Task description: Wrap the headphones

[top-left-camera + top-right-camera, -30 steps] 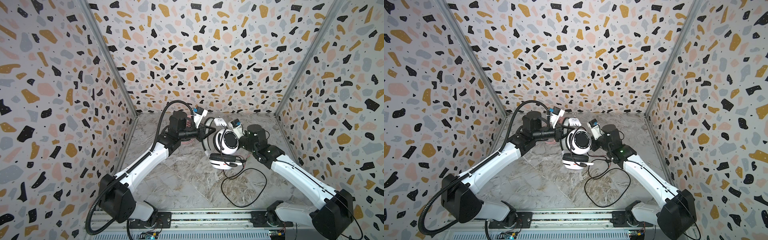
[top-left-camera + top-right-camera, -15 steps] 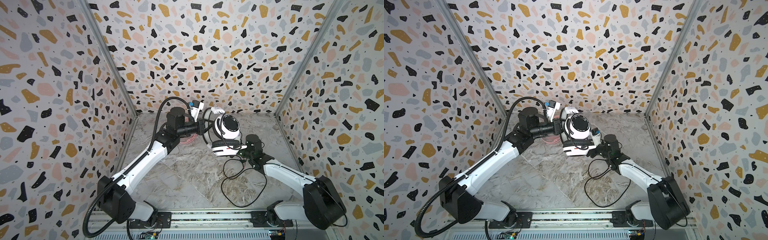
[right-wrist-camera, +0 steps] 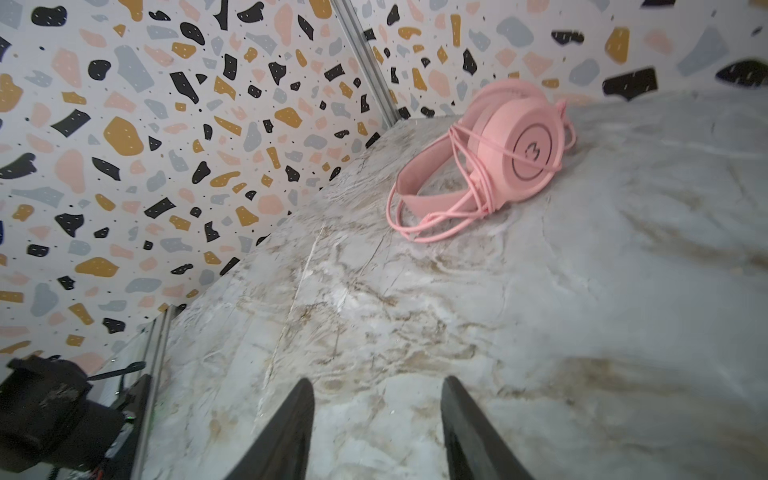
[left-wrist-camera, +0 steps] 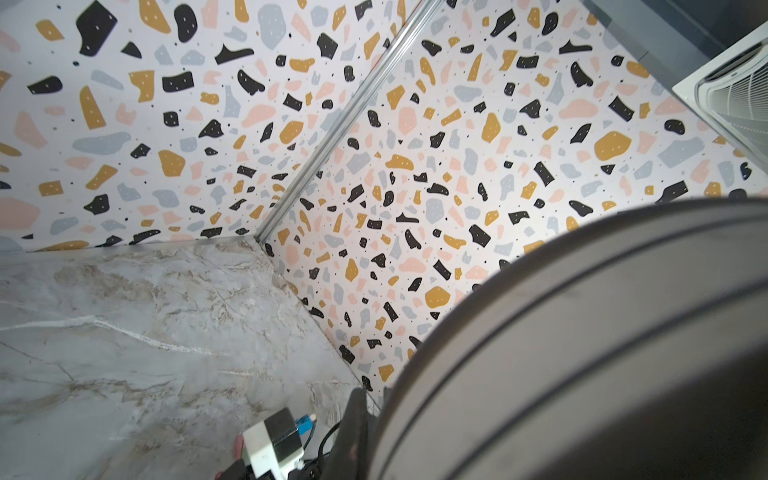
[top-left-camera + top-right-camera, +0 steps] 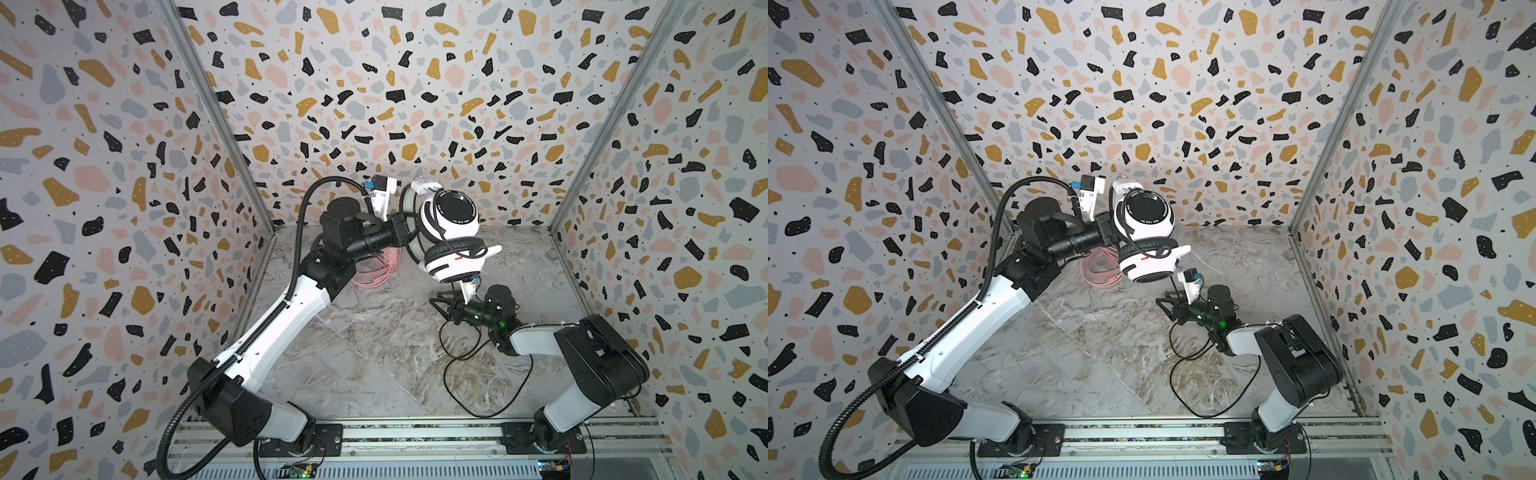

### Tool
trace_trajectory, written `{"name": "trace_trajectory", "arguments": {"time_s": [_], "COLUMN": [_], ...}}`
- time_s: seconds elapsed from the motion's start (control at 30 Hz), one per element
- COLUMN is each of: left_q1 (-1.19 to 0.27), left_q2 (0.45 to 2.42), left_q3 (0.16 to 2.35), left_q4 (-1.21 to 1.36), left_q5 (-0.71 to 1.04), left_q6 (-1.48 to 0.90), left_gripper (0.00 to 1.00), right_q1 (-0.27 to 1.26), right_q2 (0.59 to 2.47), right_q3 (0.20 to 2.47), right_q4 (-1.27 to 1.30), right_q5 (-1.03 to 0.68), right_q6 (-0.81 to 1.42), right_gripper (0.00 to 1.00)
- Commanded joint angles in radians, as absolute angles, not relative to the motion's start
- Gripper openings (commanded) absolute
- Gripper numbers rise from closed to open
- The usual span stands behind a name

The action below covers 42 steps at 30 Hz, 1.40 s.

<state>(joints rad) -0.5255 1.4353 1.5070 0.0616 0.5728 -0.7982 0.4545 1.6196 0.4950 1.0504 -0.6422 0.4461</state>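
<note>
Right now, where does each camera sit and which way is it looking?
Top views: high at the front, looking down toward the back wall; both arms whole, left pincer holding the white-and-black headphones raised, right pincer low.
Left wrist: past the blurred headband toward a table corner; the right arm's camera block shows.
Right wrist: low across the table toward the pink headphones; its own open fingers show.
Shared: the pink cable also shows in both top views.
</note>
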Motion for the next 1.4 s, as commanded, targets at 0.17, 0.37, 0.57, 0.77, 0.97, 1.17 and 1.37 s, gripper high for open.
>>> {"name": "trace_trajectory", "arguments": {"time_s": [0.17,0.37,0.57,0.77,0.97,1.17,1.37], "left_q1": [-0.474,-0.444,-0.436,-0.410,-0.413,-0.431,-0.499], "left_q2": [1.512,1.540,1.544,1.584,1.606,1.643,1.681], "left_q3": [1.615,1.582,1.512,1.485,1.472,1.458,1.459], "left_q4": [0.103,0.082,0.117,0.130,0.117,0.084,0.029], "left_q5": [0.365,0.056,-0.264,-0.409,-0.534,-0.603,-0.717], "left_q6": [-0.877,-0.877,-0.814,-0.795,-0.834,-0.760,-0.618], "left_gripper": [0.00,0.00,0.00,0.00,0.00,0.00,0.00], "right_q1": [0.493,0.631,0.735,0.797,0.942,1.020,1.035], "right_q2": [1.482,1.232,1.000,0.855,0.858,0.899,0.981], "right_q3": [0.354,0.402,0.459,0.487,0.545,0.712,0.936], "right_q4": [1.150,0.615,0.224,0.034,-0.089,-0.218,-0.350], "right_q5": [-0.623,-0.371,-0.148,-0.094,0.007,0.086,0.178], "right_q6": [0.490,0.292,0.201,0.215,0.245,0.235,0.157], "right_gripper": [0.13,0.07,0.06,0.05,0.05,0.06,0.06]}}
